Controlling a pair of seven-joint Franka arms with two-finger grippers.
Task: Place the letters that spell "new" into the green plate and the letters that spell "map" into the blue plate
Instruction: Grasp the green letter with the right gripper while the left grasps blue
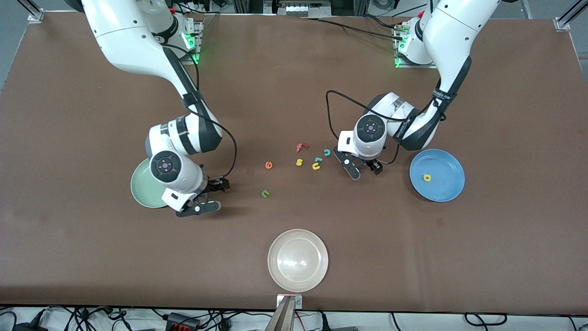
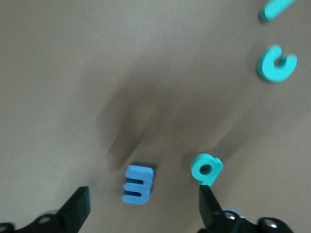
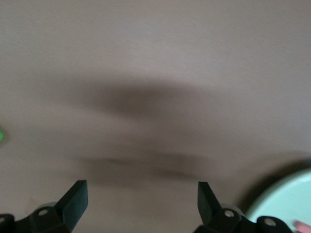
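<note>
Letters are lying scattered across the middle of the brown table (image 1: 294,82), between the two arms. The left gripper (image 1: 364,168) is hanging over bare table just beside the blue plate (image 1: 448,191), its fingers (image 2: 77,208) spread wide and holding nothing; in the left wrist view the blue "m" (image 2: 138,183) and the teal "p" (image 2: 206,168) are lying on the table under it, the "m" between the fingers and the "p" close to one of them, with the teal "c" (image 2: 276,63) farther off. The yellow "a" (image 1: 427,177) is resting inside the blue plate. The right gripper (image 1: 209,195) is hanging over the table at the edge of the green plate (image 1: 142,186), its fingers (image 3: 73,200) also spread wide and empty; a small pinkish piece (image 3: 302,226) is showing inside that plate in the right wrist view, too cut off to name. The orange "e" (image 1: 268,165) and the dark green "n" (image 1: 265,194) are lying on the table between the green plate and the cluster, the "n" nearer the front camera. The red "f" (image 1: 301,147), yellow "s" (image 1: 299,162) and yellow "u" (image 1: 316,166) are sitting in the cluster. A whitish-beige plate (image 1: 297,260) is sitting nearest the front camera.
</note>
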